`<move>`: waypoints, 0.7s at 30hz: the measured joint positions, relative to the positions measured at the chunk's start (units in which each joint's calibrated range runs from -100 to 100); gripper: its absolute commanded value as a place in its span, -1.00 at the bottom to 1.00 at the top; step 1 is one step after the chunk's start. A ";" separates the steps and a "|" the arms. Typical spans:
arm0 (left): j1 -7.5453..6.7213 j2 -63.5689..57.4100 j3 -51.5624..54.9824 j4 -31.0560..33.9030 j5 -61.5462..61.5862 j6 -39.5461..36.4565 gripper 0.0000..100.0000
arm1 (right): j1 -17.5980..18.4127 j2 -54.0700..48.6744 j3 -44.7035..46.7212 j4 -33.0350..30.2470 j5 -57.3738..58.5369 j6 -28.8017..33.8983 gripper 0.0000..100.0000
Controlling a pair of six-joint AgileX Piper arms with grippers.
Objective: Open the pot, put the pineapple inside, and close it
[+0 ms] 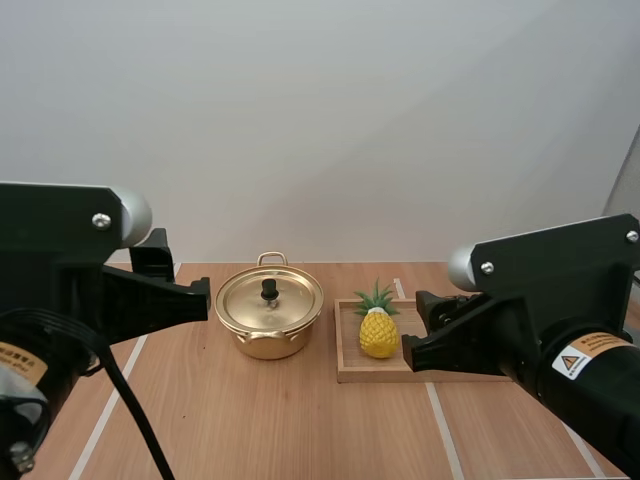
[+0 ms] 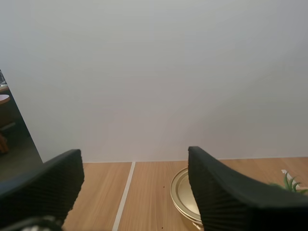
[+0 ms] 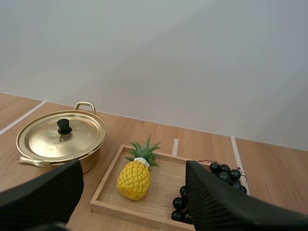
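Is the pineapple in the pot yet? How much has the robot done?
Nothing is done yet. The lid sits on the pot, and the pineapple is on the wooden tray beside the grapes. Nothing is in hand: the left hand and right hand are both open and empty. Left to do: lift the lid, put the pineapple in, close the pot.

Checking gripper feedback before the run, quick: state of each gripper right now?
Left gripper: open, holding nothing.
Right gripper: open, holding nothing.
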 measured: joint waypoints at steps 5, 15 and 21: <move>0.00 6.20 -0.93 -3.81 2.56 3.70 1.00 | 0.00 6.01 -1.58 -0.54 1.54 -1.16 1.00; 0.00 21.85 -14.10 -5.31 3.74 6.88 1.00 | 0.00 21.34 -14.14 -1.40 5.83 -1.47 1.00; 0.00 32.91 -28.38 -5.40 10.09 7.69 1.00 | 0.00 29.55 -23.54 -1.16 11.55 -1.47 1.00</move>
